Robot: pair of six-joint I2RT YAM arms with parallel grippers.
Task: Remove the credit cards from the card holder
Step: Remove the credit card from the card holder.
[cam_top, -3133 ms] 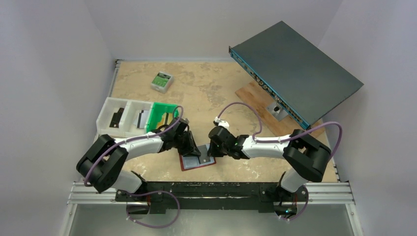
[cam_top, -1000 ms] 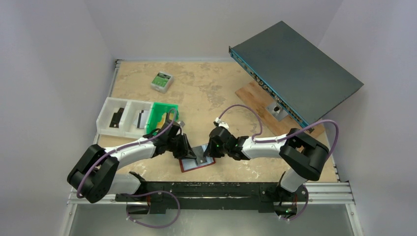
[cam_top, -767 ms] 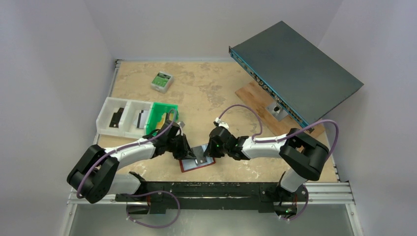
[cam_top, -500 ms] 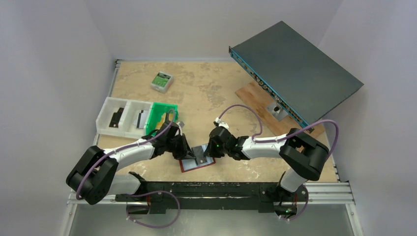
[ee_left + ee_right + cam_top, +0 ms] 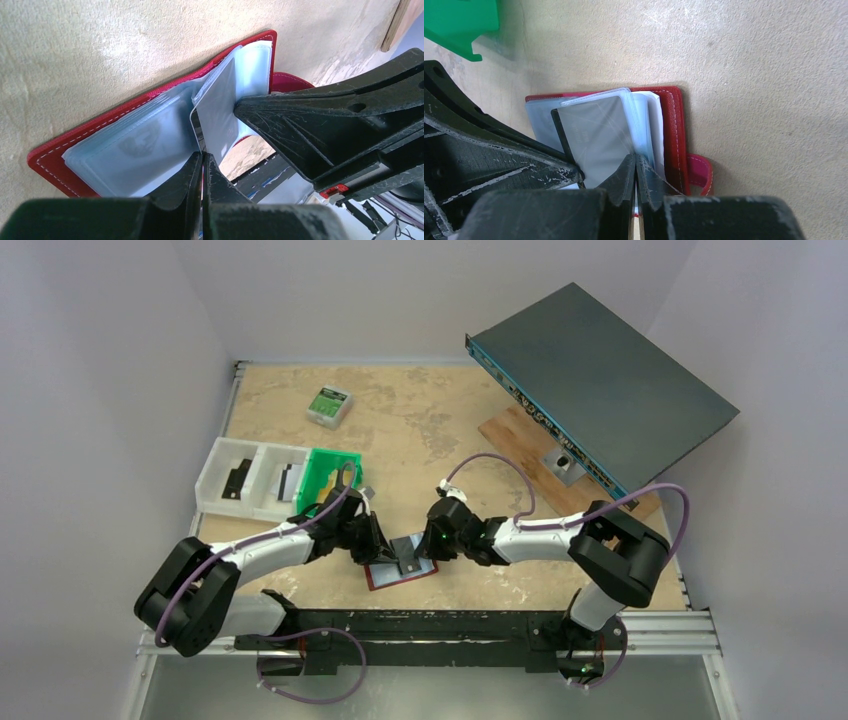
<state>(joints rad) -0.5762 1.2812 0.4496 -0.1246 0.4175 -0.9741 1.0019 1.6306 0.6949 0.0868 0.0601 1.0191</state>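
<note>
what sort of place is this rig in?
Probably a lab test cell: plain white enclosure walls around a tan mottled tabletop, an aluminium mounting rail at its near edge, and a dark flat network switch propped on a wooden board.

The card holder [image 5: 47, 162] is showing a red leather-like cover with a fine grain and white stitching. Its inner sleeves [image 5: 140, 142] are appearing as clear, glossy, flexible plastic with a pale blue tint. The credit card [image 5: 599, 132] is presenting a smooth grey face with a dull sheen. The fingers [image 5: 320, 125] of the right gripper [image 5: 635, 159] and of the left gripper [image 5: 202, 157] are showing black matt plastic, scuffed and scratched pale. The table [image 5: 400, 410] is displaying a rough, mottled beige surface. The bin [image 5: 322, 472] is showing glossy green plastic, the tray [image 5: 212, 480] translucent white plastic, the board [image 5: 515, 430] bare wood, and the device [image 5: 610, 370] a dark matt metal casing.
</note>
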